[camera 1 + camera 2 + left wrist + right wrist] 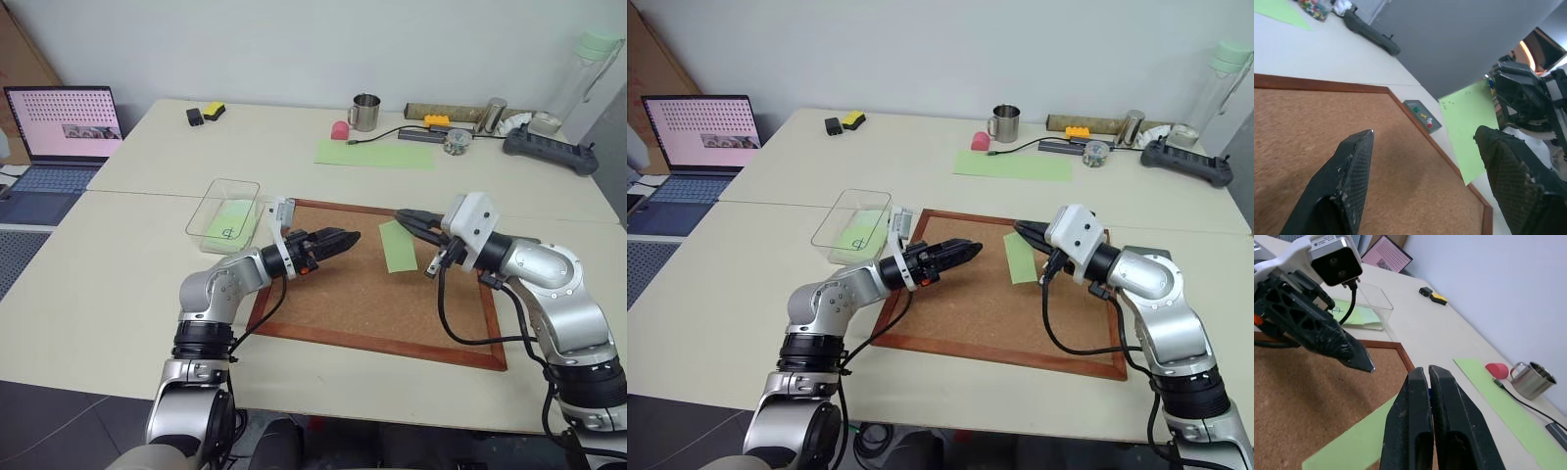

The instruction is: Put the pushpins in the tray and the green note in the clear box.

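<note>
**A:** Where does the job stand right now?

**B:** Partway, by my reckoning. My right gripper has its fingers pressed together on an edge of the green note, and the paper hangs lifted above the cork board, over its far right part. No pin head shows in the note, so I judge it is free of the board.

**A:** And the pushpins?

**B:** In my left wrist view I see the tray on the table just off the board's edge, with a few small coloured heads lying in it, the pushpins. I can't count them, and I can't tell whether any remain on the cork; none stand out on it.

**A:** What is your left gripper doing?

**B:** My left gripper hovers over the board's left half, pointing right toward the note, its fingers spread and holding nothing.

**A:** Where is the clear box?

**B:** The clear box sits on the table just left of the board's far left corner. A green note with a black scribble already lies in it; that one isn't mine.

**A:** So what's left?

**B:** As I judge it, carrying the note leftward across the board, perhaps handing it to the left gripper, and dropping it into the box. That is not yet done.
</note>
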Robot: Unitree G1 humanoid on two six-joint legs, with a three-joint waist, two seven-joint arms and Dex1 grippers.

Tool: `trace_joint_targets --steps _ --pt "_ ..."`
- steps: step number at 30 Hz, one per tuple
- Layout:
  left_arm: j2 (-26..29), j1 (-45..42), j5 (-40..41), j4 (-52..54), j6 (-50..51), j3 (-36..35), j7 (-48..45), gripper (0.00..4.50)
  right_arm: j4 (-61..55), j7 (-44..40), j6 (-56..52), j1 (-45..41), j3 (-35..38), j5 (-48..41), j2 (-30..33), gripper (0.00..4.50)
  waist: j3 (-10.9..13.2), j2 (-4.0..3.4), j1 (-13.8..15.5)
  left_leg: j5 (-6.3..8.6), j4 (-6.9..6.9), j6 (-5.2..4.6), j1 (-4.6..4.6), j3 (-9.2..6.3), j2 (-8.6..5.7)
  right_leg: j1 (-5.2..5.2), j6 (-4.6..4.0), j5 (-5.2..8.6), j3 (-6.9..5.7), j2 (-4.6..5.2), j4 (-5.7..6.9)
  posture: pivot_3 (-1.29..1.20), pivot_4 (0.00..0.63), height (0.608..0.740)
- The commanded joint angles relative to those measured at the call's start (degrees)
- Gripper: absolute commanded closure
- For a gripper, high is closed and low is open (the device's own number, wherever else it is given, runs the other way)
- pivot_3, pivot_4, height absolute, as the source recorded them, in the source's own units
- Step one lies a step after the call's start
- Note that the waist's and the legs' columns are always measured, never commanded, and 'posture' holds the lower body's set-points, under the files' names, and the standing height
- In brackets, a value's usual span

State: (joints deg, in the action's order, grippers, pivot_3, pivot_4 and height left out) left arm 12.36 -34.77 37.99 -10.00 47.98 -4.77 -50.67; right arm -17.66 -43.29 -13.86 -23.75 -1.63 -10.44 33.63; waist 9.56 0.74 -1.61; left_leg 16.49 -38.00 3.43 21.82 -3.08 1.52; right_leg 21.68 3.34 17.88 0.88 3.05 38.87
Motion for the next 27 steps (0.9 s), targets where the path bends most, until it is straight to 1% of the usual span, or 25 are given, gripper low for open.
trace_joint_targets --steps 1,4,7,13,17,19,20,21,22,23,24,26,27 --pt "-0.63 -0.69 2.57 3.24 0.76 1.37 -2.17 0.98 -2.28 0.92 -0.90 -1.74 1.25 -1.73 -0.60 4.50 0.00 0.00 -0.03 0.00 0.00 0.00 0.00 0.00 0.00 0.01 0.00 0.00 0.00 0.00 0.00 0.00 0.150 0.740" --pt "-1.60 -1.03 2.89 3.38 0.92 2.44 -2.64 0.98 -3.57 1.68 -2.28 -2.55 0.52 -2.17 -1.85 4.50 0.00 0.00 -0.05 0.00 0.00 -0.01 -0.01 0.01 0.00 0.01 0.00 0.00 0.01 0.00 0.01 0.00 0.150 0.740" --pt "-2.75 -1.93 2.01 1.31 -0.14 3.11 -2.14 0.98 -5.51 2.60 -3.91 -2.75 -0.69 -2.32 -3.35 4.50 0.00 0.00 -0.05 0.00 0.00 0.00 0.00 0.01 0.00 0.02 0.00 0.00 0.02 0.00 0.01 0.00 0.150 0.740" --pt "-3.81 -3.12 1.84 0.02 -0.58 3.90 -2.52 0.98 -6.73 3.85 -5.26 -3.16 -1.90 -2.28 -4.67 4.50 0.00 0.00 -0.05 0.03 0.00 -0.05 0.01 0.02 0.00 0.03 0.00 0.00 0.02 0.00 0.02 0.00 0.150 0.740" --pt "-4.62 -4.02 2.42 -0.99 -1.09 2.57 -1.88 0.98 -7.26 4.29 -5.93 -3.22 -1.96 -2.36 -5.06 4.50 0.00 0.00 -0.05 0.03 0.01 -0.06 0.01 0.01 0.00 0.04 0.00 0.00 0.01 -0.01 0.02 0.00 0.150 0.740" --pt "-4.62 -4.33 2.06 -1.36 -1.65 2.46 -1.76 1.35 -7.20 4.37 -6.02 -3.16 -1.90 -2.35 -5.02 4.50 0.00 0.00 -0.05 0.07 0.01 -0.12 0.01 0.00 0.00 0.04 0.00 0.00 0.01 -0.01 0.02 0.00 0.150 0.740" --pt "-4.59 -4.35 2.31 -1.28 -1.44 2.36 -1.90 1.41 -7.15 4.39 -5.99 -3.04 -1.86 -2.32 -4.95 4.50 0.00 0.00 -0.05 0.07 0.01 -0.13 0.02 0.00 -0.01 0.04 0.00 0.00 0.01 -0.01 0.02 0.00 0.150 0.740" --pt "-4.47 -4.25 2.77 -0.95 -0.99 2.30 -2.20 1.71 -7.10 4.39 -5.95 -2.91 -1.80 -2.29 -4.89 4.50 0.00 0.00 -0.06 0.08 0.00 -0.14 0.02 0.01 -0.01 0.04 0.00 0.00 0.02 -0.01 0.01 0.00 0.150 0.740" --pt "-4.36 -4.14 3.09 -0.62 -0.67 2.31 -2.41 1.88 -7.07 4.38 -5.91 -2.78 -1.74 -2.27 -4.83 4.50 0.00 0.00 -0.06 0.07 0.00 -0.14 0.02 0.01 -0.01 0.04 0.00 0.00 0.02 -0.01 0.01 0.00 0.150 0.740" --pt "-4.28 -4.06 3.26 -0.41 -0.49 2.33 -2.55 2.14 -7.06 4.38 -5.90 -2.71 -1.71 -2.26 -4.80 4.50 0.00 0.00 -0.06 0.08 0.01 -0.14 0.02 0.01 -0.01 0.04 0.00 0.00 0.02 -0.01 0.02 0.00 0.150 0.740" --pt "-4.21 -4.03 3.30 -0.44 -0.47 2.28 -2.53 2.30 -6.82 4.31 -5.70 -2.64 -1.75 -2.07 -4.68 4.50 0.00 0.00 -0.06 0.08 0.01 -0.14 0.01 0.01 0.00 0.04 0.00 0.00 0.02 -0.01 0.02 0.00 0.150 0.740" --pt "-4.11 -3.95 3.32 -0.48 -0.48 2.22 -2.42 2.77 -6.46 4.22 -5.45 -2.57 -1.76 -1.87 -4.57 4.50 0.00 0.00 -0.06 0.08 0.01 -0.14 0.02 0.01 0.00 0.05 0.00 0.00 0.01 -0.01 0.02 0.00 0.150 0.740" --pt "-4.04 -3.84 3.41 -0.34 -0.41 2.22 -2.40 2.90 -6.30 4.20 -5.33 -2.56 -1.76 -1.80 -4.53 4.50 0.00 0.00 -0.07 0.08 0.01 -0.14 0.02 0.01 0.00 0.05 0.00 0.00 0.02 -0.01 0.02 0.00 0.150 0.740"
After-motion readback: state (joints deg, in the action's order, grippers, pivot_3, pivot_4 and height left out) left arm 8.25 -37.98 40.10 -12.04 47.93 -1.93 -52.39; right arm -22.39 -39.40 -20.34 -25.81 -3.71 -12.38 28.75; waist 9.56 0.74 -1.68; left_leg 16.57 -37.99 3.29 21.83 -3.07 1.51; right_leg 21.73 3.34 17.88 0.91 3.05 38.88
